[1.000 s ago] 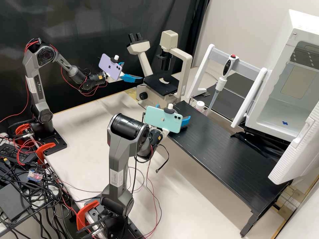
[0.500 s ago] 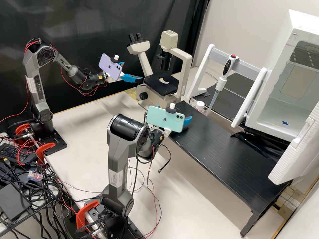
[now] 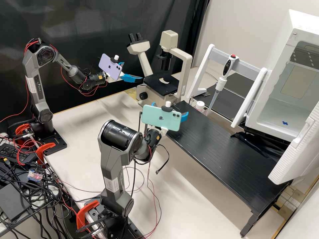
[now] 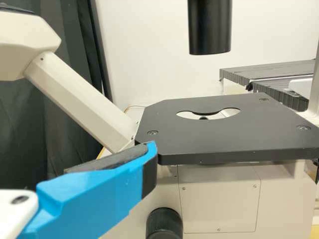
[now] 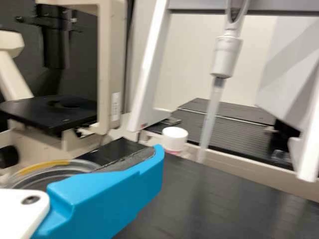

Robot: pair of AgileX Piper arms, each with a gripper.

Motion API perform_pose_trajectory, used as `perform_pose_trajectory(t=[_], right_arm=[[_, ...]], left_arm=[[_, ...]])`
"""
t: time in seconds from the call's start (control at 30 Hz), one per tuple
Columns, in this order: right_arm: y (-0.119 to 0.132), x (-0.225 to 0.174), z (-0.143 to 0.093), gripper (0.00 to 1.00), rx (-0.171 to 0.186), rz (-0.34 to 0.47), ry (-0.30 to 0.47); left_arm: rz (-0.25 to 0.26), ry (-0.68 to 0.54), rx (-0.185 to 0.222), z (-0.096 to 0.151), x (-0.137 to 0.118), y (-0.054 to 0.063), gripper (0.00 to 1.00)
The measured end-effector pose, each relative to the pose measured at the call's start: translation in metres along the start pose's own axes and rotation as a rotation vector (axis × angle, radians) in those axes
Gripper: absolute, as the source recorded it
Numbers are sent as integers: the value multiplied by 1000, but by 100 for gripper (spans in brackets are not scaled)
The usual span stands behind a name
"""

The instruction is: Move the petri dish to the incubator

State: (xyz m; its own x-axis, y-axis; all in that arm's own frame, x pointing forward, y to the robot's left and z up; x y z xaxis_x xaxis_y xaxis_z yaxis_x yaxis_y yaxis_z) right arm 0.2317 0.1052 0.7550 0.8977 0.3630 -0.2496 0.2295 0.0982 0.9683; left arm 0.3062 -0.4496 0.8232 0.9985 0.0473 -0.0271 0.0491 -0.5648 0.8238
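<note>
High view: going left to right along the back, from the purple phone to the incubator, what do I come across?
Purple phone → microscope → small white-capped bottle → pipette → open white incubator.

In the left wrist view, a microscope (image 4: pixel 219 196) takes up most of the frame. Its flat black stage (image 4: pixel 229 142) spans the middle of the frame, with screws near its corners and a cut-out opening. A black cylinder (image 4: pixel 209 25) hangs over the stage, apart from it, reaching in from the frame's edge. A slanting cream tube (image 4: pixel 75 97) carries a cream head (image 4: pixel 25 45) into one corner. In the foreground, one blue finger (image 4: pixel 94 199) of the left gripper (image 3: pixel 133 71) overlaps a stage corner; contact cannot be told. A black knob (image 4: pixel 164 224) sits beside it at the frame's edge. Behind hangs a dark curtain (image 4: pixel 65 55).
</note>
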Motion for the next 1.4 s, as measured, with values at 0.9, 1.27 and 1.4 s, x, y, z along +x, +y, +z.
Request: perform_pose_trajectory(t=[0.9,1.27,1.4], right_arm=[[-20,8,26,100,7,-56,-57],[-20,12,27,0,8,-55,-59],[-21,12,28,0,8,-58,-62]], left_arm=[[0,0,0,0,0,0,100],[0,0,0,0,0,0,100],[0,0,0,0,0,0,100]])
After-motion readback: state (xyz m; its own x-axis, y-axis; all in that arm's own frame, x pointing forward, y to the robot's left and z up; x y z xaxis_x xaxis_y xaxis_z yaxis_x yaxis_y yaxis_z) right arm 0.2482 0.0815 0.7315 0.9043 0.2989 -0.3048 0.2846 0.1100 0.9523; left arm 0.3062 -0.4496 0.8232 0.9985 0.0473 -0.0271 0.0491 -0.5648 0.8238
